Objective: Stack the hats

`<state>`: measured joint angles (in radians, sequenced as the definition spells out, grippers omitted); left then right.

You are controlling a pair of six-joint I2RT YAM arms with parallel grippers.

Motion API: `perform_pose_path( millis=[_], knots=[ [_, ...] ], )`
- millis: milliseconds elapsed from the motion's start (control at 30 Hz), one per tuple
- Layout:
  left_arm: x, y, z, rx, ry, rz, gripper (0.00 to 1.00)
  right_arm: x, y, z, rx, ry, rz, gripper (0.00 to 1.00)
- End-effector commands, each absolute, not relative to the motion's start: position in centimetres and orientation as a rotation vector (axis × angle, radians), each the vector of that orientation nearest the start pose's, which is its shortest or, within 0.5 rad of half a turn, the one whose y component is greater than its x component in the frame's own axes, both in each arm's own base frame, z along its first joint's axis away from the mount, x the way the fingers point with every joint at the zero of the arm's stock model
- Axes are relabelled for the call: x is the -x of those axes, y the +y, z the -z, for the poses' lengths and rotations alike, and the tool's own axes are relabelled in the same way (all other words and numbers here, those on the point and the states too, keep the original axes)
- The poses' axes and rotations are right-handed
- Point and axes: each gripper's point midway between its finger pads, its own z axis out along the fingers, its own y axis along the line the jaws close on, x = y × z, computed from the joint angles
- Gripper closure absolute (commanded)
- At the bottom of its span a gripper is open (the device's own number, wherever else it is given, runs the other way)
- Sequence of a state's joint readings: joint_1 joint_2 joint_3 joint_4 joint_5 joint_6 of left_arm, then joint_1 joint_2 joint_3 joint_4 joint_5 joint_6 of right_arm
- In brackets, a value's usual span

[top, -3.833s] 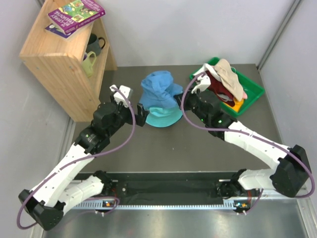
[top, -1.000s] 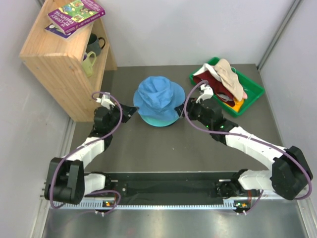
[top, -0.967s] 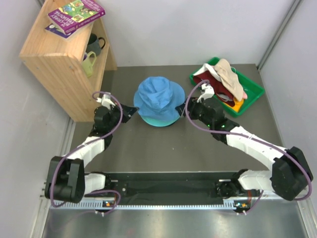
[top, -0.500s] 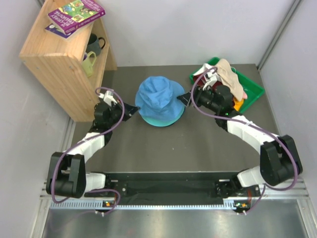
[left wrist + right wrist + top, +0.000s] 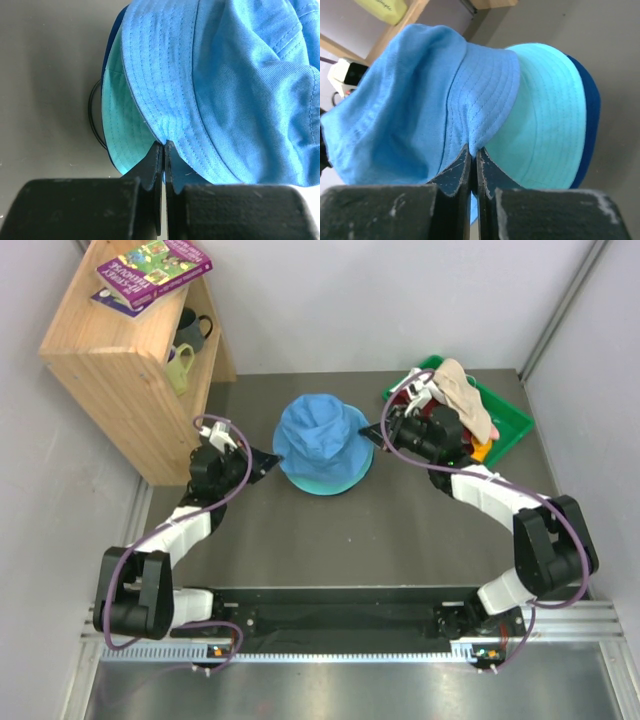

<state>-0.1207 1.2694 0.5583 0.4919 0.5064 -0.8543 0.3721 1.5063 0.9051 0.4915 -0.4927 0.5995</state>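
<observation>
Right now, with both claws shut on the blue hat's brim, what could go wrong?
The left claw and right claw pinch only the very edge of the blue hat, so the cloth may slip out. The teal hat lies directly beneath; a pull could drag it askew.

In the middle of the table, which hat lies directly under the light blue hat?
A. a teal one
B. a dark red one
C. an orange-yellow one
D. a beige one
A: the brim of the teal hat shows right beneath the light blue hat in the top view and in both wrist views.
</observation>
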Motion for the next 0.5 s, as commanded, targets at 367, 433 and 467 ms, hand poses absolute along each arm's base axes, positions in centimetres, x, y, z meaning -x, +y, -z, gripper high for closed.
perform_pose_path(
  millis=[367,433,467],
  knots=[
    [-36.8,-15.9,-17.7,0.234,1.900,1.111,1.00,-39.6,22.4,-16.8,0.029,1.906,-0.965,1.00],
    [-37.1,-15.6,-16.7,0.251,1.924,1.089,1.00,-39.7,22.4,-15.9,0.023,1.928,-0.953,1.00],
    [-37.0,-15.7,-16.4,0.251,1.932,1.090,1.00,-39.8,22.4,-15.8,0.025,1.933,-0.950,1.00]
  ],
)
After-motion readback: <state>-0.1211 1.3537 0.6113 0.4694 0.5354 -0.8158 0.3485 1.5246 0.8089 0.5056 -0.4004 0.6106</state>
